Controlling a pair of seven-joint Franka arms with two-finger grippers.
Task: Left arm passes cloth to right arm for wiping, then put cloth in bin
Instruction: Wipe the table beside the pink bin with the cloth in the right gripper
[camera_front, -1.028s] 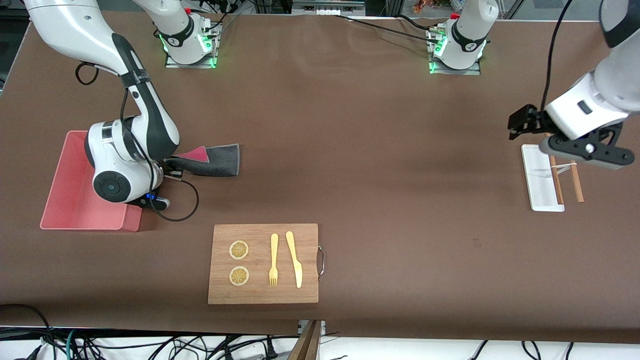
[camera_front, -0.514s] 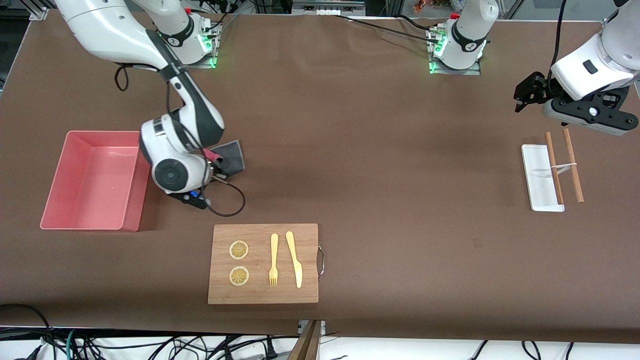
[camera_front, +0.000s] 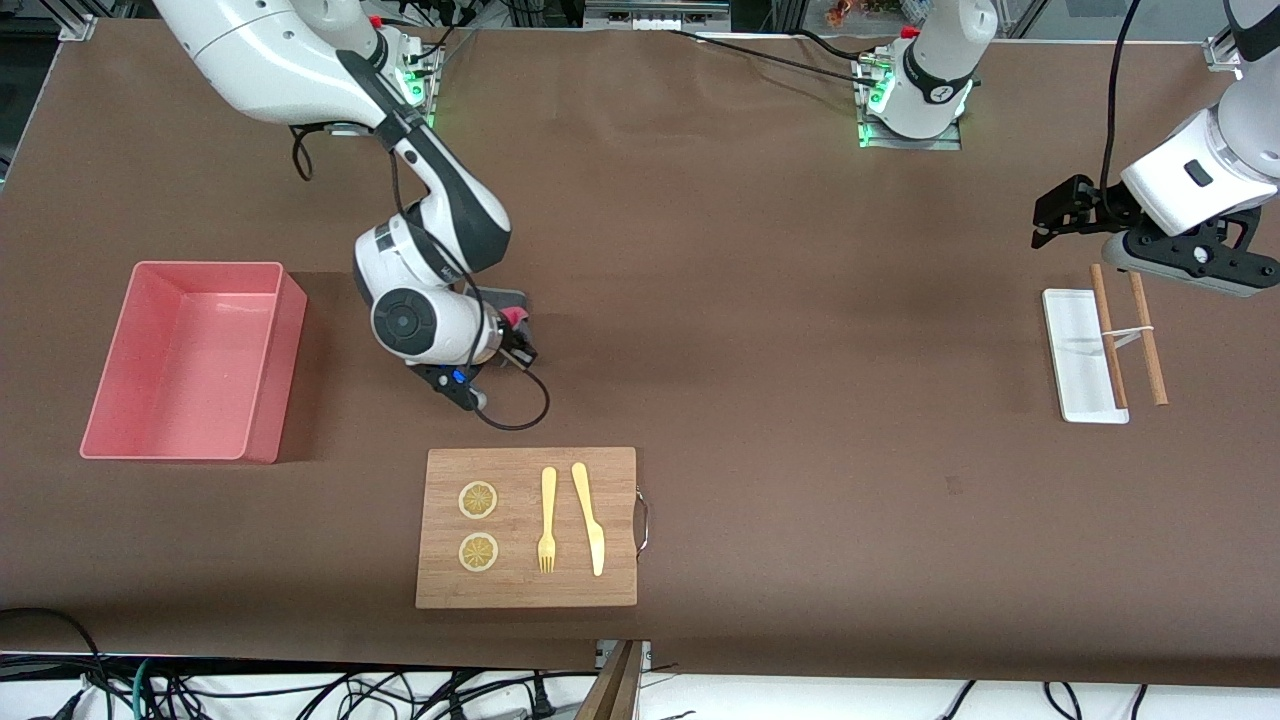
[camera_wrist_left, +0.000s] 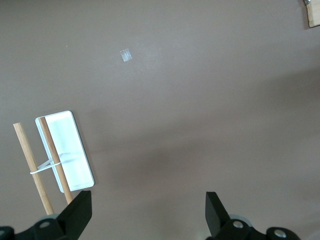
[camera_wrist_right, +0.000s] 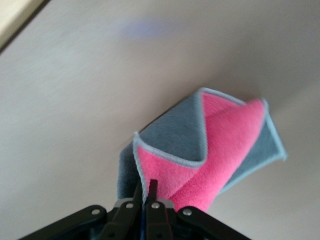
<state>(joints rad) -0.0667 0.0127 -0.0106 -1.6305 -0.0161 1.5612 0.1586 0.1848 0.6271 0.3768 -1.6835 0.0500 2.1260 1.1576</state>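
- No readable text, label, brand, number or sign appears on the table (camera_front: 760, 330), the arms or any object in these views

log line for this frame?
right gripper: shut on cloth, above table right of bin | left gripper: open, over white tray, waiting
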